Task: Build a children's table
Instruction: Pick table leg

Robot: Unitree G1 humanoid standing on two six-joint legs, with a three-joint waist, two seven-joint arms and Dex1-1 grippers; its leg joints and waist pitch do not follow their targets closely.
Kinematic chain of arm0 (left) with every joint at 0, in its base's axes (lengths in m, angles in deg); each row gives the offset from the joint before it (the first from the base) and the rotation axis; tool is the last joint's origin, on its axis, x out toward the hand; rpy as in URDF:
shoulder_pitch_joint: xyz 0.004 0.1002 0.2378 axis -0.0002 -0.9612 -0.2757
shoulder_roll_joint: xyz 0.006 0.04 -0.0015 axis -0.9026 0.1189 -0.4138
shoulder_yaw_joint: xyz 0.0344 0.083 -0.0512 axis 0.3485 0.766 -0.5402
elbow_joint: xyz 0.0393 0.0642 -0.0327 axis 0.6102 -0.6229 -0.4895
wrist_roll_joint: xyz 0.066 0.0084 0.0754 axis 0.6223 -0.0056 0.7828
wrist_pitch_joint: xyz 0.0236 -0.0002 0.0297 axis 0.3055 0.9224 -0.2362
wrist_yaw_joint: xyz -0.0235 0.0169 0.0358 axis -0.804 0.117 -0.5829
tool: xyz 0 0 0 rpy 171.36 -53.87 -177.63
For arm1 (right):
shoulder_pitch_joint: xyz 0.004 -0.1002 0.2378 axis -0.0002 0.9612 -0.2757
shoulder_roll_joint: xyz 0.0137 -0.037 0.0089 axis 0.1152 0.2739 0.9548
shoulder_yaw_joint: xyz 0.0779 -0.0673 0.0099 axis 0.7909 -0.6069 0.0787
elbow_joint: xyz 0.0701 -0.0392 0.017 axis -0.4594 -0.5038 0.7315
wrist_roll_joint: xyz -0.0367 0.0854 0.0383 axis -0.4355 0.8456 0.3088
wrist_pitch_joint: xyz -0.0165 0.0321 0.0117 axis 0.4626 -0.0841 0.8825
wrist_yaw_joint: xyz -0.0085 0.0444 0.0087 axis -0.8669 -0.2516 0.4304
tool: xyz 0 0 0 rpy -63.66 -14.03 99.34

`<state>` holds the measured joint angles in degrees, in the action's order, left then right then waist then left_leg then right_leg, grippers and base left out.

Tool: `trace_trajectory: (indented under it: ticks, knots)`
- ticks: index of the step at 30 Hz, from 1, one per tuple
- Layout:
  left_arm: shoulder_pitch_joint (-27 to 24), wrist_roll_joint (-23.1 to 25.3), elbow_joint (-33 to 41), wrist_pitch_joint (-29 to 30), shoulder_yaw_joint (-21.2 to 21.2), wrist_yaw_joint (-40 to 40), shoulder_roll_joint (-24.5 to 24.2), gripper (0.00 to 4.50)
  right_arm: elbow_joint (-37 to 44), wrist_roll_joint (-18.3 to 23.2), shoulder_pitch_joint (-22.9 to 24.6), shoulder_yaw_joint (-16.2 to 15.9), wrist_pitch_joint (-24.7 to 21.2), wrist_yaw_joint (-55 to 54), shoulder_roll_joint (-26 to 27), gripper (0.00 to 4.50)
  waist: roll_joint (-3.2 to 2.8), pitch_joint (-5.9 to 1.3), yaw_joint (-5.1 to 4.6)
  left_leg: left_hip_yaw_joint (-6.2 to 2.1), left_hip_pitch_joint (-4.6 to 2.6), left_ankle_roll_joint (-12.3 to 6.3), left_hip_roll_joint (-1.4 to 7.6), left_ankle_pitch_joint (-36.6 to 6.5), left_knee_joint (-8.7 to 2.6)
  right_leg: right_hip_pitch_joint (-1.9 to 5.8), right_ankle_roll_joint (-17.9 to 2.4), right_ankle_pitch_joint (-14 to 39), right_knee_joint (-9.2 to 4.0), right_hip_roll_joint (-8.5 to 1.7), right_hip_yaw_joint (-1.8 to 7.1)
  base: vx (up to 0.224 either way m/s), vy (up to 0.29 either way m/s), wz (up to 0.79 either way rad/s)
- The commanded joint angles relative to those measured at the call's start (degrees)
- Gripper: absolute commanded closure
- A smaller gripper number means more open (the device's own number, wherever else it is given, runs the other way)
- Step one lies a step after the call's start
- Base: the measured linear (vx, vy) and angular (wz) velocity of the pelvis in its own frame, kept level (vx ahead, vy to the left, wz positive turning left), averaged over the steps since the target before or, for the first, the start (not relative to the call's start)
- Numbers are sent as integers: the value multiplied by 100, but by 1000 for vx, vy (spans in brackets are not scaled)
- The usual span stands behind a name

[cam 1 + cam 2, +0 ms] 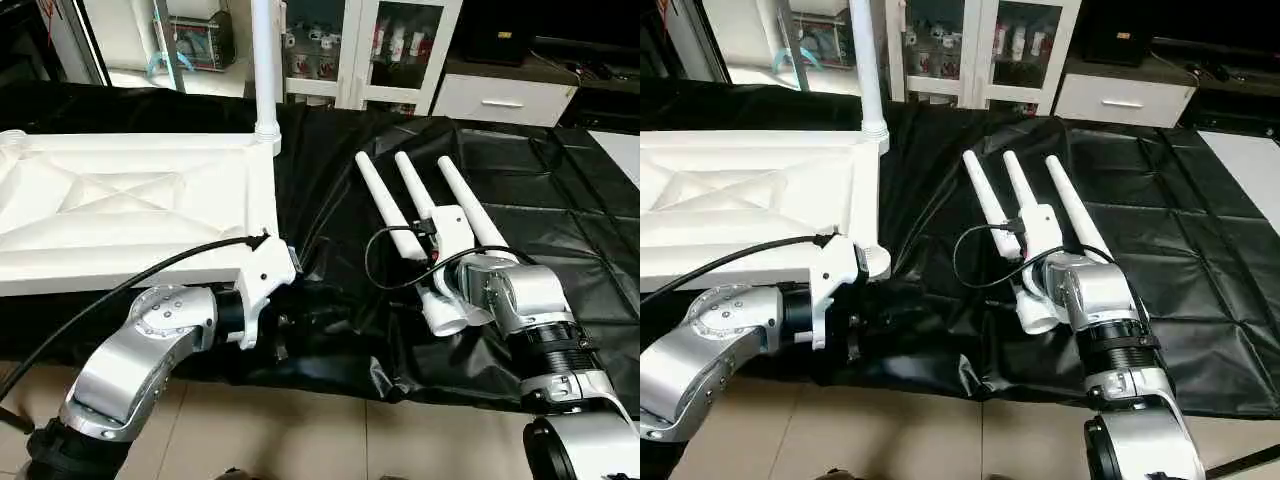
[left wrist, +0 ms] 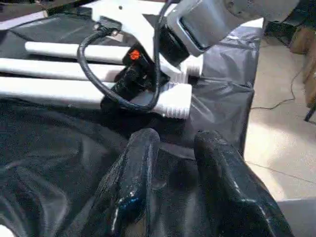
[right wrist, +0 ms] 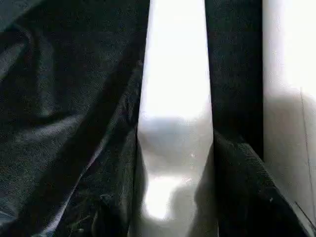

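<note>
The right claw (image 3: pixel 175 217) is straddling the middle leg (image 1: pixel 415 200), clenched on it; the neighbouring legs could roll away. The left claw (image 2: pixel 170 197) hangs released, empty.

Glossy crinkled black plastic sheet (image 1: pixel 520 190) (shiny at the creases); smooth white plastic tabletop (image 1: pixel 130 200) and tapered legs (image 1: pixel 385 205); brushed silver metal forearms (image 1: pixel 140 355).

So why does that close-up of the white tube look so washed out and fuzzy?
In the right wrist view the leg sits right against the lens: glare above, soft shadow lower down, edges blurred. In the left eye view the three loose legs look crisp, and the black sheet shows shiny creases.
</note>
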<state>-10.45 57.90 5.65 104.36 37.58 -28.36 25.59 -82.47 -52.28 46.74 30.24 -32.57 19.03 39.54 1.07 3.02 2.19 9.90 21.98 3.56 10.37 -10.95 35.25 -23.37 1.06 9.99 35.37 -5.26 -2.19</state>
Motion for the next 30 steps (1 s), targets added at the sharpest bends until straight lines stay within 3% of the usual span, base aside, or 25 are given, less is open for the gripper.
trace_trajectory:
  ticks: [1,4,5,6,8,10,11,12,13,15,16,17,18,23,25,26,30]
  knots:
    - [109,-19,34,101,-61,99,12,297,157,65,-5,140,102,54,-9,267,-41,-379,19,-11,-125,346,172,-1061,-490,241,-1199,734,-319,-172,168,0,0,0]
    - [130,-49,10,151,-93,150,51,279,159,84,-3,170,110,54,0,267,-43,-380,18,-11,-119,336,170,-1019,-488,245,-1208,728,-314,-172,167,0,0,0]
    - [201,-65,-75,208,-198,317,159,279,192,137,-2,241,135,54,21,267,-20,-382,15,-6,-119,329,171,-1008,-487,246,-1209,714,-315,-171,167,0,0,0]
    - [364,-67,-272,295,-412,661,364,269,293,233,1,363,213,72,49,267,43,-382,28,10,-127,282,172,-995,-477,250,-1224,689,-328,-174,177,0,0,0]
    - [500,-122,-430,415,-619,945,549,262,411,317,17,453,303,110,65,267,13,-388,56,5,-121,282,173,-957,-473,260,-1224,684,-318,-188,180,0,0,0]
    - [676,-299,-579,525,-899,1221,787,235,659,444,60,542,470,225,73,267,33,-381,47,-1,-91,256,171,-921,-482,279,-1186,696,-309,-186,172,0,0,0]
    - [935,-692,-651,901,-1185,1461,1081,235,1292,723,233,599,713,621,38,267,141,-398,54,14,-107,191,179,-862,-464,280,-1179,645,-328,-193,173,0,0,0]
    - [1156,-1070,-720,1218,-1399,1604,1322,230,1923,964,444,592,924,1028,-34,267,101,-403,120,8,-99,144,190,-772,-450,303,-1189,538,-288,-221,182,0,0,0]
    - [1156,-1070,-720,1218,-1399,1604,1322,209,1923,964,444,592,924,1028,-34,267,81,-410,167,2,-123,77,202,-670,-441,285,-1215,393,-276,-218,173,0,0,0]
    - [1538,-1642,-955,1683,-1774,1961,1762,199,2850,1386,812,595,1074,1612,-141,268,115,-401,183,13,-120,26,195,-594,-439,282,-1246,271,-271,-191,163,0,0,0]
    - [1538,-1642,-955,1683,-1774,1961,1762,195,2850,1386,812,595,1074,1612,-141,268,122,-399,202,23,-131,-18,197,-574,-427,282,-1255,189,-275,-196,174,0,0,0]
    - [1682,-1801,-1094,1826,-1927,2113,1929,190,3145,1559,956,608,1066,1786,-159,268,143,-391,198,10,-91,-119,190,-530,-441,302,-1292,195,-278,-198,165,0,0,0]
    - [1860,-1913,-1301,1890,-2068,2257,2072,173,3480,1795,1119,618,994,1993,-179,268,140,-388,221,13,-113,-162,198,-551,-435,276,-1281,296,-301,-203,170,0,0,0]
    - [2085,-2000,-1534,1954,-2260,2406,2229,162,3879,2049,1313,602,891,2203,-200,268,162,-374,284,-6,-121,-28,207,-864,-473,260,-1124,919,-378,-213,161,0,0,0]
    - [2357,-2280,-1746,2002,-2530,2534,2360,143,4173,2242,1440,520,772,2372,-252,268,144,-362,289,-5,-124,72,191,-1010,-476,249,-1030,1120,-411,-207,167,0,0,0]
    - [2466,-2476,-1763,2040,-2638,2516,2392,130,4280,2280,1502,457,762,2441,-297,268,113,-364,301,-24,-122,117,196,-1044,-485,253,-1019,1141,-401,-215,162,0,0,0]
    - [2605,-2851,-1668,2196,-2821,2552,2465,110,4441,2309,1615,337,750,2531,-408,268,130,-369,300,-37,-99,125,201,-998,-488,261,-1008,979,-391,-215,155,0,0,0]
